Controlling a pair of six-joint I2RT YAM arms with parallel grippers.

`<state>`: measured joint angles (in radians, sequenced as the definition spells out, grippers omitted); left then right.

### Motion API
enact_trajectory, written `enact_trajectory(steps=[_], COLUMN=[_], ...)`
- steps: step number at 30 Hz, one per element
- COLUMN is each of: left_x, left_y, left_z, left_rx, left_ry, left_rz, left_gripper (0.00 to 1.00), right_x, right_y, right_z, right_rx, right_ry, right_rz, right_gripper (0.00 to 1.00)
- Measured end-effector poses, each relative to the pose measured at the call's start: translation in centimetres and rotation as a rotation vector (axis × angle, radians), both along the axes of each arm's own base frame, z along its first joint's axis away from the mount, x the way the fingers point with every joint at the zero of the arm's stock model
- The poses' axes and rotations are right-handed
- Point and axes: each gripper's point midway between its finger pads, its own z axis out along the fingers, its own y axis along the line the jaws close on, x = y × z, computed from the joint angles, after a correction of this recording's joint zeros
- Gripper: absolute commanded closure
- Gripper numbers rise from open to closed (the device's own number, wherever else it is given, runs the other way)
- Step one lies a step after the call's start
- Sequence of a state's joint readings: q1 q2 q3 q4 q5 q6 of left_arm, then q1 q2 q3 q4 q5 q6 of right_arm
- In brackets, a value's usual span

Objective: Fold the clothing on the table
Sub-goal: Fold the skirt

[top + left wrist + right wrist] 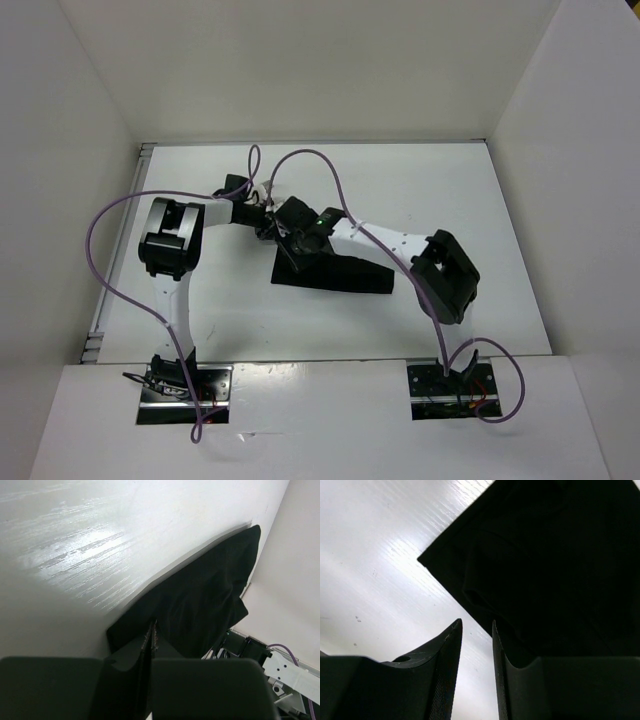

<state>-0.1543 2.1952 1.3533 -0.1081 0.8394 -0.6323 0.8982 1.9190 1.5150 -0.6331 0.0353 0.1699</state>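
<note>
The black clothing (345,275) lies in a flat, folded, roughly rectangular shape in the middle of the white table (250,320). My left gripper (268,215) holds its far left corner, jaws pressed together with the cloth between them. From the left wrist, its fingertips (153,625) point at the clothing (210,590) spread on the table (75,540). My right gripper (295,250) sits over the garment's left end. Its jaws (476,625) stand open with bare table (380,555) between them, the clothing (555,555) just ahead and to the right, its edge near the right finger.
White walls (90,120) enclose the table on three sides. Purple cables (320,160) loop above both arms. A metal rail (100,310) runs along the left edge. The two wrists are close together. Part of the right arm (255,652) shows in the left wrist view.
</note>
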Motion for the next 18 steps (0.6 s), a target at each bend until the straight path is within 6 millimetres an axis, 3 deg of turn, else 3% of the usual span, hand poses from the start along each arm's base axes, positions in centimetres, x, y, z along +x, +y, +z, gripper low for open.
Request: enact_trajectory(steps=[11,14,18], left_x=[0.0,0.0,0.0], left_y=[0.0,0.0,0.0], left_z=[0.0,0.0,0.0], left_rx=[-0.002,-0.002,-0.002], left_ry=[0.001,0.001,0.000], left_rz=[-0.001,-0.001,-0.001], left_gripper=[0.98,0.98,0.98], right_x=[0.1,0.7,1.9], right_y=[1.3,1.6,2.3], right_z=[-2.7,-2.7,-2.5], right_rx=[-0.027,-0.027,-0.025], right_ry=[0.021,0.005,-0.038], right_rz=[0.024,0.023,0.020], right_gripper=[0.64,0.68,0.81])
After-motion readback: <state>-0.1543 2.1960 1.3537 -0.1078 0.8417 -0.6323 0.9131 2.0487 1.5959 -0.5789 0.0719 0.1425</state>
